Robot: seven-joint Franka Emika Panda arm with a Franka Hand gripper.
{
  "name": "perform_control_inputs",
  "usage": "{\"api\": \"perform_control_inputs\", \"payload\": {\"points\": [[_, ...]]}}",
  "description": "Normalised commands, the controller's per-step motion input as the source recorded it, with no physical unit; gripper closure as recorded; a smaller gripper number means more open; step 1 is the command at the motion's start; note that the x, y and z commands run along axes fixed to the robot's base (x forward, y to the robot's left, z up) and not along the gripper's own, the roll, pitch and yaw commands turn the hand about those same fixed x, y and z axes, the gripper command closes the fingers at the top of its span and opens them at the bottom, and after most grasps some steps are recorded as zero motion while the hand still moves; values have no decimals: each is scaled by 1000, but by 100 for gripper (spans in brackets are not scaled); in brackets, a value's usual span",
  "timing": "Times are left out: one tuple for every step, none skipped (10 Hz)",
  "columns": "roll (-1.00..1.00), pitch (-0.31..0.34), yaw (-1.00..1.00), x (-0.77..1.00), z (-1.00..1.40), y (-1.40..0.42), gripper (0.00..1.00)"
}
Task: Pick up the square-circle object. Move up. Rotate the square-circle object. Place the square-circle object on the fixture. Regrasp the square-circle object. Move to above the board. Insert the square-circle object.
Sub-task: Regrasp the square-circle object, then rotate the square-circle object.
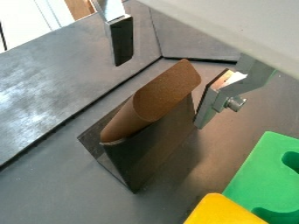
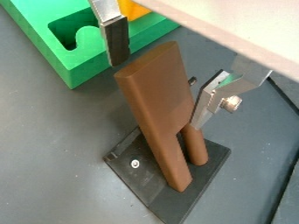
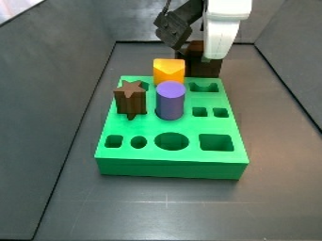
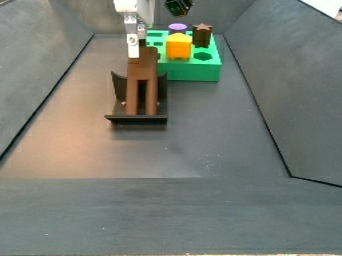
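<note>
The brown square-circle object [image 1: 158, 98] [image 2: 158, 114] stands leaning on the dark fixture [image 1: 146, 162] [image 2: 146, 172], which sits on the floor beside the board [image 4: 190, 68] [image 3: 170, 155]. My gripper [image 1: 170, 74] [image 2: 163, 74] hangs over the object's upper end and is open. One finger is on each side of the object, and a gap shows at both. In a side view the gripper [image 4: 131, 42] is straight above the object [image 4: 143, 75] and the fixture's base plate [image 4: 134, 117]. The arm hides most of the object in a side view [image 3: 205, 66].
The green board carries a yellow block [image 3: 169, 71], a purple cylinder [image 3: 171, 100] and a brown star-shaped peg [image 3: 128, 99]. A corner of the board [image 1: 268, 166] lies close beside the fixture. Dark bin walls rise on all sides.
</note>
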Motion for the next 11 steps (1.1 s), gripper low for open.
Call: {"api": "perform_control_inputs", "payload": {"points": [[-32, 201, 66, 81, 1, -12, 0], [-32, 201, 66, 81, 1, -12, 0], [-32, 201, 66, 81, 1, -12, 0], [0, 0, 0, 0, 167, 500, 100], [0, 0, 0, -1000, 756, 198, 100], [-8, -11, -4, -1000, 755, 194, 100], [-25, -25, -15, -1000, 740, 176, 100], [-34, -21, -26, -1000, 714, 158, 100], [-38, -15, -30, -1000, 698, 154, 100], [-45, 0, -36, -1000, 663, 141, 100], [-49, 13, -38, -1000, 634, 131, 100]]}}
